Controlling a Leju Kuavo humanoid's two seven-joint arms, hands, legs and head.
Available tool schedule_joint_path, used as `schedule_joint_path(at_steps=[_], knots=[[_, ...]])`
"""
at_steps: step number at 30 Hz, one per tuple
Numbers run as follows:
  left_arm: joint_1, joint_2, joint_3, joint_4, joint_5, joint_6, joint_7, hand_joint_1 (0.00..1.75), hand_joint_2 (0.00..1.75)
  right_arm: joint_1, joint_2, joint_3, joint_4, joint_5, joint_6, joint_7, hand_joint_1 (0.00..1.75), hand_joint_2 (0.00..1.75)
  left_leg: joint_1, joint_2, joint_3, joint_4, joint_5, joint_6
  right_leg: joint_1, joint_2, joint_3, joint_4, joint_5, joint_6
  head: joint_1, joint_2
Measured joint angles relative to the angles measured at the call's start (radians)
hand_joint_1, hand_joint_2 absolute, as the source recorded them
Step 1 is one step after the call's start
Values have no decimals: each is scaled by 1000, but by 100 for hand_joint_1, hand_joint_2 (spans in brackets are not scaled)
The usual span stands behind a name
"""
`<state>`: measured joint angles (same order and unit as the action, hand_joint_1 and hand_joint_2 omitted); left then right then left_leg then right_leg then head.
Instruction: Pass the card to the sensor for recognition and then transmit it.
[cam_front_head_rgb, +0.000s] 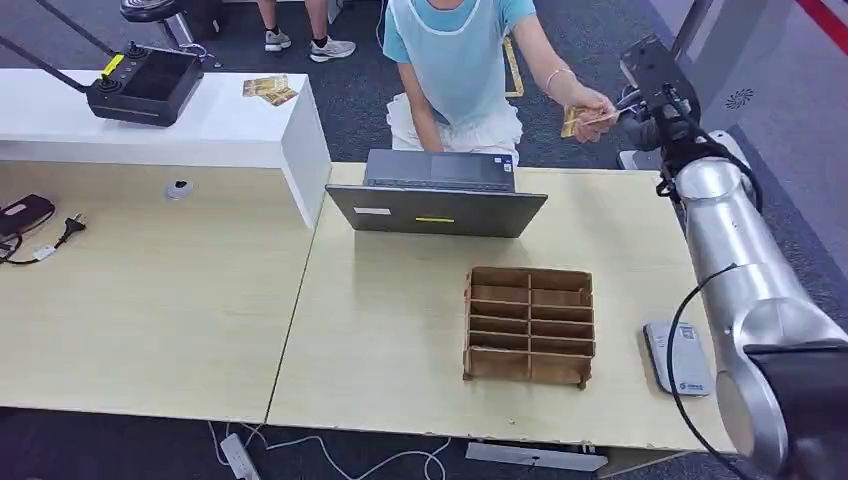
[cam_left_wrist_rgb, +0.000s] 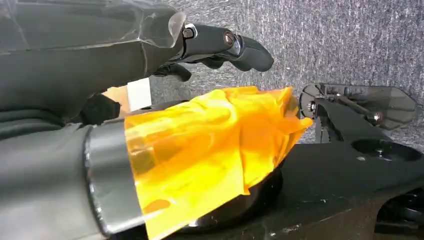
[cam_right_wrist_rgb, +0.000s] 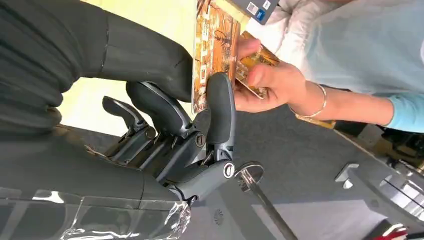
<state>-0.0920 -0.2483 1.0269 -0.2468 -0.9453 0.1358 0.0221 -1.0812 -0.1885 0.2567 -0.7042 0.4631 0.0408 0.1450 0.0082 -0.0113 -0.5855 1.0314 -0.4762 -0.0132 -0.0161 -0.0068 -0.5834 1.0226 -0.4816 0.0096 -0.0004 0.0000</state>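
Observation:
My right arm reaches out past the table's far right corner. Its hand (cam_front_head_rgb: 648, 103) pinches a gold-brown patterned card (cam_right_wrist_rgb: 212, 50) between the thumb and a dark finger (cam_right_wrist_rgb: 220, 107). A person in a light blue top sits across the table, and their hand (cam_right_wrist_rgb: 272, 85) grips the card's far end together with another gold card (cam_right_wrist_rgb: 256, 62). In the head view the cards (cam_front_head_rgb: 577, 121) sit between the two hands. The white card sensor (cam_front_head_rgb: 680, 358) lies flat near the table's right front edge. My left hand (cam_left_wrist_rgb: 220, 45) hangs over grey carpet, fingers loosely extended, holding nothing.
A wooden compartment organiser (cam_front_head_rgb: 529, 324) stands mid-table in front of an open laptop (cam_front_head_rgb: 437, 195). A white counter (cam_front_head_rgb: 200, 125) at back left carries a black controller (cam_front_head_rgb: 145, 83) and spare cards (cam_front_head_rgb: 269, 90). A power adapter (cam_front_head_rgb: 25, 215) lies at the far left.

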Motion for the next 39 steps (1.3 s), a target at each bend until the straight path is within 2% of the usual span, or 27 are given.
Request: schedule_joint_path(at_steps=[1, 2, 16, 24, 32, 36, 39], knots=[[0, 0, 0, 1, 0, 1, 0, 0, 0, 0, 0, 0, 3, 1, -2, 0, 7, 175, 0, 0, 0, 0, 0, 0, 0, 0, 0, 0, 0, 0, 0, 0], [0, 0, 0, 2, 0, 2, 0, 0, 0, 0, 0, 0, 5, 5, -3, 0, 0, 175, 0, 0, 0, 0, 0, 0, 0, 0, 0, 0, 0, 0, 0, 0], [0, -5, -14, 4, -18, 10, 0, 0, 0, -2, -2, 0, 27, 15, -11, -3, 0, 175, 0, 0, 0, 0, 0, 0, 0, 0, 0, 0, 0, 0, 0, 0], [1, -9, -14, 4, -22, 18, 1, 0, 0, 2, -32, -13, 5, 21, -35, -27, 0, 175, 0, 0, 1, 0, 0, 0, 0, 0, 0, 0, 0, 0, 0, 0], [1, -10, -14, 4, -24, 22, 3, 0, 0, 41, -83, -12, -103, 185, -127, -15, 0, 175, 0, 0, 1, 0, 0, 0, 0, 0, 0, 0, 0, -1, 0, 0], [1, -11, -14, 4, -21, 29, 3, 0, 0, 86, -110, -24, -192, 195, -136, -11, 0, 175, 0, 0, 1, 0, 0, 0, 0, 0, 0, 0, 0, -1, 0, 0], [1, -11, -14, 4, -17, 31, 3, 0, 0, 121, -121, -51, -257, 151, -131, -23, 0, 175, 0, 0, 1, 0, 0, 0, 0, 0, 0, 0, 0, -1, 0, 0]])
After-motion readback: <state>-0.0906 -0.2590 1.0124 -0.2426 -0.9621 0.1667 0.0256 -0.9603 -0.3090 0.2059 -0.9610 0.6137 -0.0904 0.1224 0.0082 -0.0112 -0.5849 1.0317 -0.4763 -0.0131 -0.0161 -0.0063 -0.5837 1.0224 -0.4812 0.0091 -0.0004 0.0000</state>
